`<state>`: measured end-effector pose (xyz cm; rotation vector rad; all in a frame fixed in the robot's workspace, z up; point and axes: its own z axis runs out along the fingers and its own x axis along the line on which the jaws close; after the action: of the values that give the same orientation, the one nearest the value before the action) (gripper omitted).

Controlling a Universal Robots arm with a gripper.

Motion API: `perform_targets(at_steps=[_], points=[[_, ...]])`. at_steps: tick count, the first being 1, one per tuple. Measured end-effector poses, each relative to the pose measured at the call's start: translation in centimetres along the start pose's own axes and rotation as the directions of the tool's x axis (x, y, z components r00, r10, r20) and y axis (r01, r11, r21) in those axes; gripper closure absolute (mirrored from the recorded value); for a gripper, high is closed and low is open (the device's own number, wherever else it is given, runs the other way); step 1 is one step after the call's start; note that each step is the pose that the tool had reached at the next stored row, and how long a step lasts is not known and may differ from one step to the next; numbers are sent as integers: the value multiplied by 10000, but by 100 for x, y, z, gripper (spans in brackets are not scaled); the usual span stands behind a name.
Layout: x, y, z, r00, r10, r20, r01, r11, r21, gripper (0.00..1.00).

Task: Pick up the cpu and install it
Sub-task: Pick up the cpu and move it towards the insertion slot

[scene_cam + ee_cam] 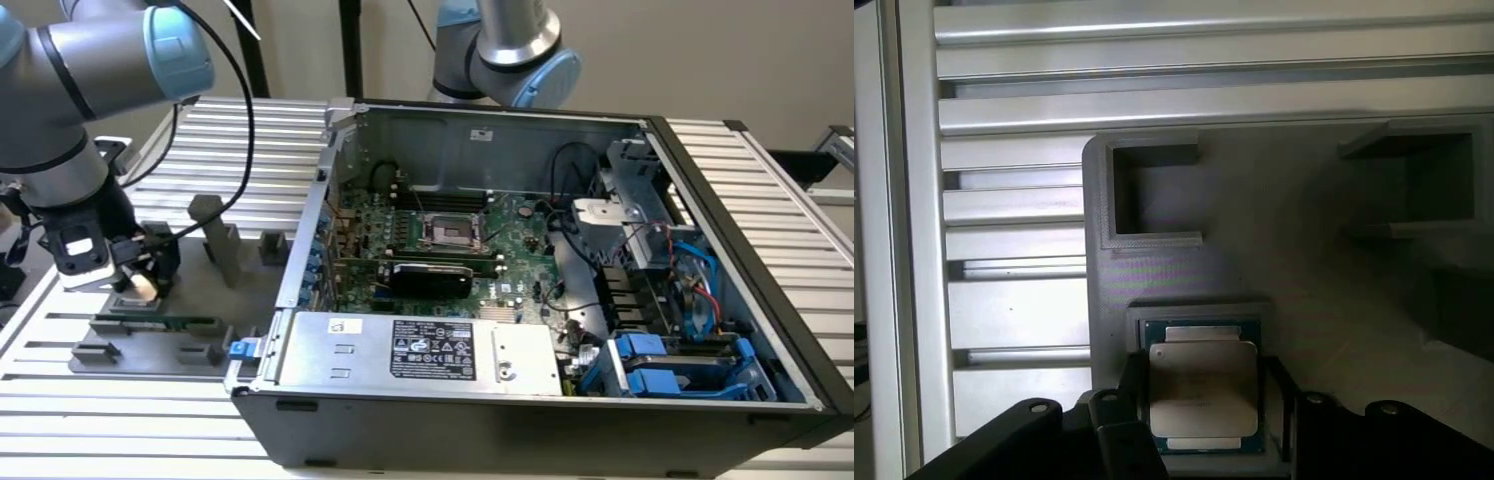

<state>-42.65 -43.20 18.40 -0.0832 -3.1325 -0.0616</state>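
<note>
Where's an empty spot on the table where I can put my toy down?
Bare table slats lie on the camera's side of the grey fixture plate, and more run along the computer case on the exterior view's right. Crowded: inside the case, and the plate, where the gripper is at the cpu.

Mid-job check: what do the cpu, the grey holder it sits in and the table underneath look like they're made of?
The cpu has a silvery metal lid with a dull satin sheen, on a green board rim. The holder is matte grey, probably printed plastic, judging by the faint ridged lines on its pocket walls. The table is bright ribbed metal, likely aluminium extrusion, with long shiny highlights.
</note>
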Motion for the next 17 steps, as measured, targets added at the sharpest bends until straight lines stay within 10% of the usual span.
perform_targets(at_steps=[17], points=[[0, 1, -8, 10000, -7, -2, 7, 10000, 30, 45]])
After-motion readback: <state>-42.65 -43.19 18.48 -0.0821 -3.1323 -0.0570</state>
